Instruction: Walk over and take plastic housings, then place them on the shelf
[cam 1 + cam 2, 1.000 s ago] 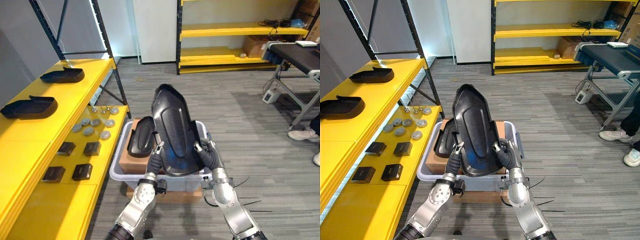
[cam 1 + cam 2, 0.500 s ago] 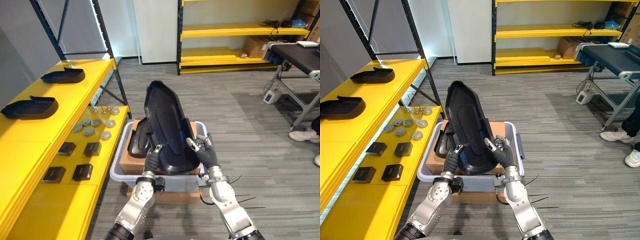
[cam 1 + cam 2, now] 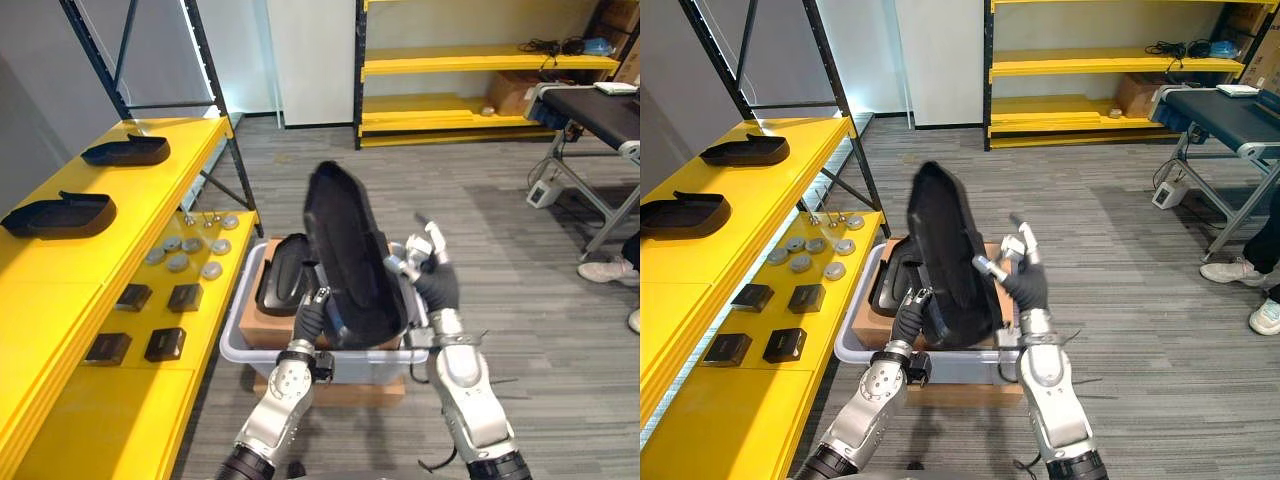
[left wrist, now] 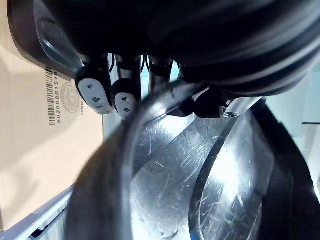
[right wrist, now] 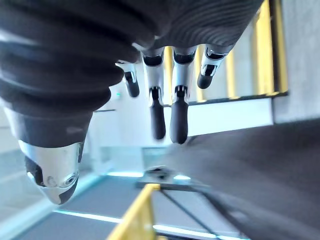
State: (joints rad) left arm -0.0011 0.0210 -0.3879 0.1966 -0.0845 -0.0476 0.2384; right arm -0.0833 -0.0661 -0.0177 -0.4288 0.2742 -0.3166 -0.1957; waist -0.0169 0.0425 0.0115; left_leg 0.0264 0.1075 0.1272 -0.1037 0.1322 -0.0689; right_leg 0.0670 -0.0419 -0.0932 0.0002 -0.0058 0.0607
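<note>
A long black plastic housing [image 3: 345, 255] stands nearly upright, its broad face toward me, over the grey bin [image 3: 243, 350]. My left hand [image 3: 312, 320] grips its lower edge, and in the left wrist view the fingers [image 4: 95, 92] curl over the housing's rim [image 4: 210, 165]. My right hand [image 3: 430, 275] hangs just right of the housing, apart from it, with its fingers [image 5: 175, 100] straight and holding nothing. A second black housing [image 3: 285, 272] lies in the bin on a cardboard box [image 3: 265, 325]. The yellow shelf [image 3: 90, 280] on my left carries two more housings [image 3: 125, 152] [image 3: 60, 213].
Small grey discs [image 3: 185, 252] and small black boxes [image 3: 150, 320] lie on the lower level of the left shelf. Another yellow rack [image 3: 470, 62] stands at the back. A dark table [image 3: 600, 110] and a person's shoes [image 3: 605, 268] are at the right.
My right hand has let go of the housing and lifted away to the right. The housing stays in my left hand.
</note>
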